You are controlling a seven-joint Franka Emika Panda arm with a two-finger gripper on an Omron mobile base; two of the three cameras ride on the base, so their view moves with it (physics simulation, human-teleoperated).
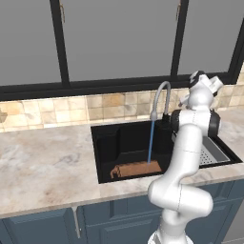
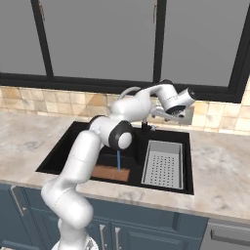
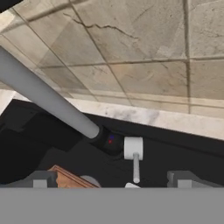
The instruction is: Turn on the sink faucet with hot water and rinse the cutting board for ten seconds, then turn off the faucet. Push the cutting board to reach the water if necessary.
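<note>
Nearest us, the board (image 1: 137, 168) lies at the sink's (image 1: 106, 143) near wall, water (image 1: 150, 141) from the faucet (image 1: 161, 99) striking it. We judge rinsing underway. Our fingers (image 3: 40, 180) stand released above the lever (image 3: 134, 154); next we must shut it off.

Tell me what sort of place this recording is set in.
A rendered home kitchen, it seems: a black sink set in a marble-look counter, a gooseneck faucet running water, tiled backsplash under windows, blue cabinets below.
</note>
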